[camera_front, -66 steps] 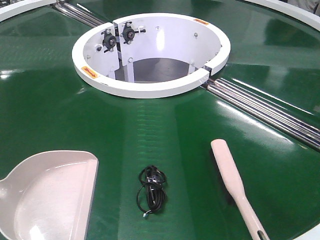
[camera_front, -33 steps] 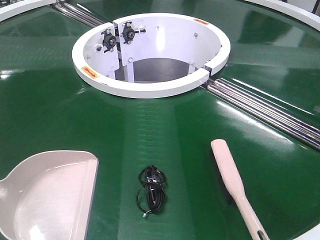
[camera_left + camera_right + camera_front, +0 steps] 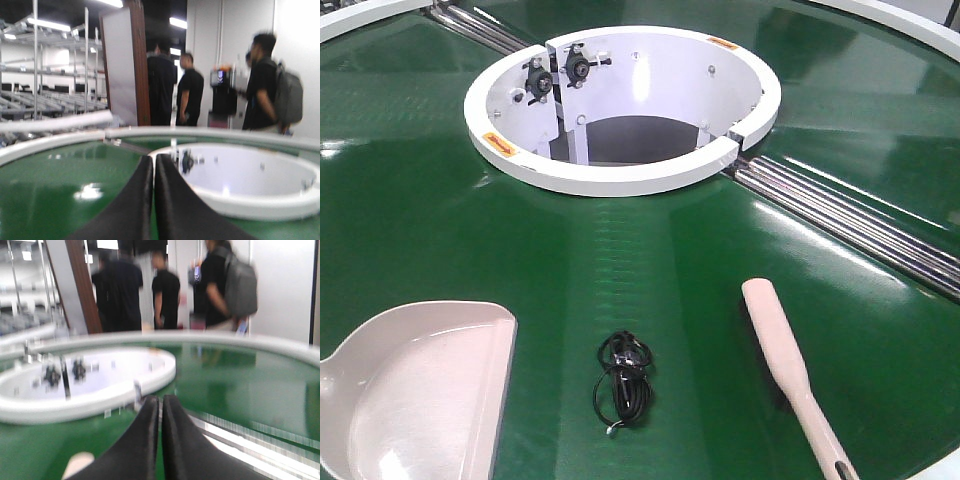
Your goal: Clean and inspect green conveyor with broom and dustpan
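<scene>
The green conveyor fills the front view, with its white central ring and metal rollers. The dustpan lies at the lower left, open side facing right. The broom lies at the lower right, handle toward the near edge. Neither gripper shows in the front view. My left gripper is shut and empty, pointing over the belt at the ring. My right gripper is shut and empty; the broom's tip shows pale at its lower left.
A coiled black cable lies on the belt between the dustpan and the broom. Several people stand beyond the conveyor's far rim. Metal shelving stands at the far left.
</scene>
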`<state>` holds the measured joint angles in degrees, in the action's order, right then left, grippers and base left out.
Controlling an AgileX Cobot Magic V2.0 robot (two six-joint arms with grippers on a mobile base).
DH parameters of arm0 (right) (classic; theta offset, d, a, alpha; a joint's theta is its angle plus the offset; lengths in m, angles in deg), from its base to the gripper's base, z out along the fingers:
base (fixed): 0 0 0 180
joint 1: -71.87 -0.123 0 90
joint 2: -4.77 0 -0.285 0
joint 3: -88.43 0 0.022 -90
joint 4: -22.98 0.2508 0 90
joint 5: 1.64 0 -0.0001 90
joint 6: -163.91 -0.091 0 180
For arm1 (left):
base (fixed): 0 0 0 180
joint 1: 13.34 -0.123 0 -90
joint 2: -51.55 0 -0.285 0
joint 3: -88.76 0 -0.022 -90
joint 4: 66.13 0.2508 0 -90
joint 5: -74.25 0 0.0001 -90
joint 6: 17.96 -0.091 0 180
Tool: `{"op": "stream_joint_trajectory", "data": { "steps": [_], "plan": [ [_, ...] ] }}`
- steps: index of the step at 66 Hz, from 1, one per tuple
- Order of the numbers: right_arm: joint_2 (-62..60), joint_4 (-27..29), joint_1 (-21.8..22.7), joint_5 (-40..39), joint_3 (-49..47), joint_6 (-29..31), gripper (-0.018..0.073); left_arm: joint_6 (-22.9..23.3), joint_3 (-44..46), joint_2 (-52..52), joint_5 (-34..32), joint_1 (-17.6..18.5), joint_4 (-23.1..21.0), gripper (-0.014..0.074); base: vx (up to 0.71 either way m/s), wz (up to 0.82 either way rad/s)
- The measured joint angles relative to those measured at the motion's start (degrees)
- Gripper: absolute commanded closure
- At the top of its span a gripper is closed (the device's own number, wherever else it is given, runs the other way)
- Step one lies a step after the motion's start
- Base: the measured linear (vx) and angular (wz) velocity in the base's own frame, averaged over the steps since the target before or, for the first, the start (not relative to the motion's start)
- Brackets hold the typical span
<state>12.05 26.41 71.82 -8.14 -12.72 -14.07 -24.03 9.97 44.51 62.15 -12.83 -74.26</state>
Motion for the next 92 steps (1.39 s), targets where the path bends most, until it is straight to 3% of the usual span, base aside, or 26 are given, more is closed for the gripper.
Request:
{"op": "stream_joint_trajectory", "data": {
  "steps": [6,17,35,46,52,64,71,79,92],
  "plan": [
    [0.0,0.0,0.0,-0.7,-2.0,0.0,0.0565,0.3,0.3,0.0,-3.3,0.0,-0.8,0.0619,0.0,0.0],
    [0.0,-0.2,0.0,6.5,-12.8,0.5,0.0565,0.6,9.6,0.0,-0.8,0.0,-1.0,0.0619,0.0,0.0],
    [12.0,-0.2,0.0,25.4,-32.9,1.0,0.056,0.1,33.8,-12.3,21.6,0.0,2.8,0.0604,0.0,0.0],
    [24.1,2.3,0.0,30.3,-40.4,3.0,0.0506,-3.1,41.8,-23.1,31.7,0.4,3.2,0.0503,0.0,0.0],
    [29.8,7.2,0.0,31.6,-41.9,8.6,0.0398,-4.0,42.3,-27.4,33.6,1.1,3.1,0.0381,0.0,0.0],
    [38.2,23.6,0.0,33.7,-42.2,27.5,-0.0006,-4.3,42.3,-32.1,36.1,1.7,2.1,0.0076,0.0,0.0],
    [41.4,32.3,0.0,34.2,-42.2,35.0,-0.0164,-4.3,42.3,-33.4,36.4,1.7,1.9,-0.0011,0.0,0.0],
    [44.4,38.9,0.0,34.2,-42.2,41.1,-0.0162,-4.4,42.3,-33.8,36.4,1.7,1.9,-0.0014,0.0,0.0],
    [49.9,43.4,0.0,40.8,-44.3,42.5,-0.0134,-4.4,42.3,-33.8,36.4,1.7,1.9,0.0024,0.0,0.0]
  ]
}}
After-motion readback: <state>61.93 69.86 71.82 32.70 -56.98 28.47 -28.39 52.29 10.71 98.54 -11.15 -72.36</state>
